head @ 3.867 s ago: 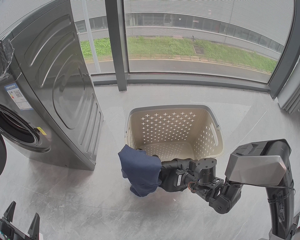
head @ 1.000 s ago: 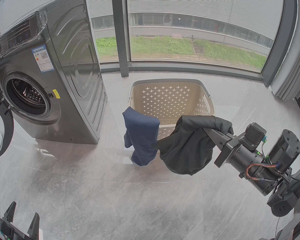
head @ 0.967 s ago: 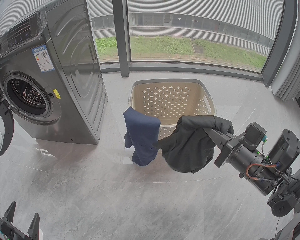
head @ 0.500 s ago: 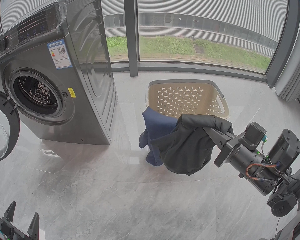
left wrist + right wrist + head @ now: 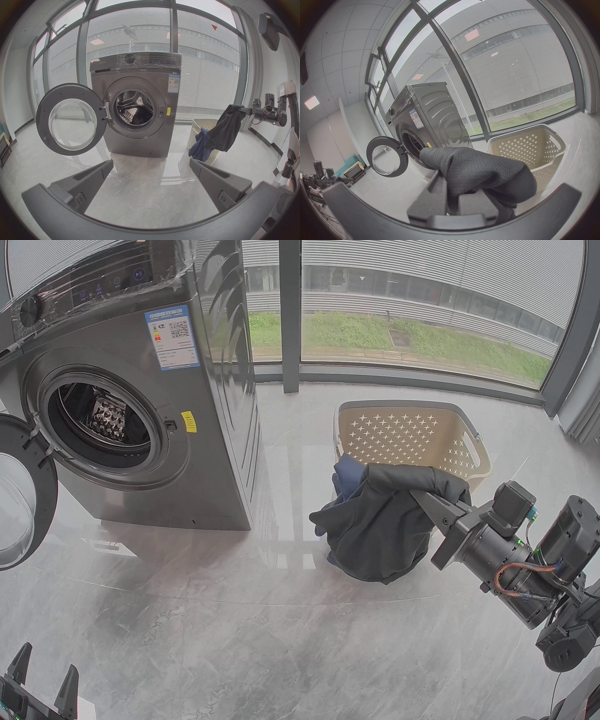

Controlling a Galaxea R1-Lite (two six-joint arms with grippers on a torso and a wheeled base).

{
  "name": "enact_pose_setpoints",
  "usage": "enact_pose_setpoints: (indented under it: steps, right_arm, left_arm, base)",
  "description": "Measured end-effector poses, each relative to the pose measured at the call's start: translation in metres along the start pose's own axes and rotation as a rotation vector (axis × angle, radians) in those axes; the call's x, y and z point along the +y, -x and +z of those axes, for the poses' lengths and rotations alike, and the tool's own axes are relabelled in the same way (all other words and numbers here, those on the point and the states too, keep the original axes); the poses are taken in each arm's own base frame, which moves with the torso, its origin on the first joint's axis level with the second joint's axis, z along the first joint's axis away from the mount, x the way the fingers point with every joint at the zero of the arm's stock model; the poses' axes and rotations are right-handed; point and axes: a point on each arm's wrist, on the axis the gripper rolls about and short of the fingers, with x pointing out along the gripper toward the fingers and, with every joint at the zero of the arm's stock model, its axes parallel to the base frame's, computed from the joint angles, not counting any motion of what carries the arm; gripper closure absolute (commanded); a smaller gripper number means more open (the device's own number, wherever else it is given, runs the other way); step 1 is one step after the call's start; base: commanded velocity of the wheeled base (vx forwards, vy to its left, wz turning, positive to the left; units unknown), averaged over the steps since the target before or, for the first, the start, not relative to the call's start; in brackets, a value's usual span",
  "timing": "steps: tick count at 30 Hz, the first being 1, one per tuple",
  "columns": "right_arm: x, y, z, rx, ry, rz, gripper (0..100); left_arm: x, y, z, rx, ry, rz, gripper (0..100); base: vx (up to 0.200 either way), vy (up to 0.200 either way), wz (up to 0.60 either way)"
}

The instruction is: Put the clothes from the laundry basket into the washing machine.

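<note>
R claw (image 5: pixel 420 495) is clamped on a dark grey mesh-knit garment (image 5: pixel 375 534), mid-right of the head view. The pinch sits on a bunched top fold and the rest hangs as a loose bag above the grey marble floor (image 5: pixel 250 627). L claw (image 5: pixel 150 162) sits at lower left of the head view, fingers spread wide, nothing btw them.

A navy blue cloth garment (image 5: pixel 347 472) is draped over the lower-left rim of the beige perforated plastic laundry basket (image 5: pixel 400 405), partly behind the grey one. Upper left is the grey front-load washing machine (image 5: pixel 212 427), its round glass door (image 5: pixel 19 502) swung open and its drum mouth (image 5: pixel 103 421) exposed. L wrist view shows smth dark inside the drum already.

Handling, my read: the fabric is light, soft, no stiffness. It will swing and trail, so the hem prob. snags on the door ring unless carried in deep. A thick bunch is the right hold; a thin single layer could slip. Navy one: take it at the fold on the rim.
</note>
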Motion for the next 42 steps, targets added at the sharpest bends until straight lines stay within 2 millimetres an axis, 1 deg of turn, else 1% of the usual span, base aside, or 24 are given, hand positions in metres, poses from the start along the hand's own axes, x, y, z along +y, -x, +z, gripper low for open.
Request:
enact_pose_setpoints:
  steps: [15,21,30,36,42]
  right_arm:
    - [-0.0017,0.0004,0.0024,-0.009,0.001,-0.006,100]
    - [-0.002,0.0007,0.0029,-0.009,0.001,-0.007,100]
    - [-0.0029,0.0003,0.0035,-0.013,0.001,-0.011,100]
    - [-0.003,0.0007,0.0032,-0.01,0.001,-0.01,100]
    - [-0.0031,0.0007,0.0029,-0.01,0.001,-0.011,100]
  left_arm:
    - [0.0001,0.0,0.0,0.0,0.0,0.007,0]
    - [0.0002,0.0,-0.0001,0.001,0.0,0.009,0]
    - [0.0002,-0.0001,-0.0001,0.001,0.003,0.01,0]
    - [0.0002,-0.0001,-0.0001,0.001,0.003,0.009,0]
    - [0.0002,-0.0001,-0.0001,0.001,0.004,0.009,0]
  base:
    - [0.0,0.2,0.0]
    - [0.0,0.0,0.0]
    - [-0.2,0.0,0.0]
    - [0.0,0.0,0.0]
    - [0.0,0.2,0.0]
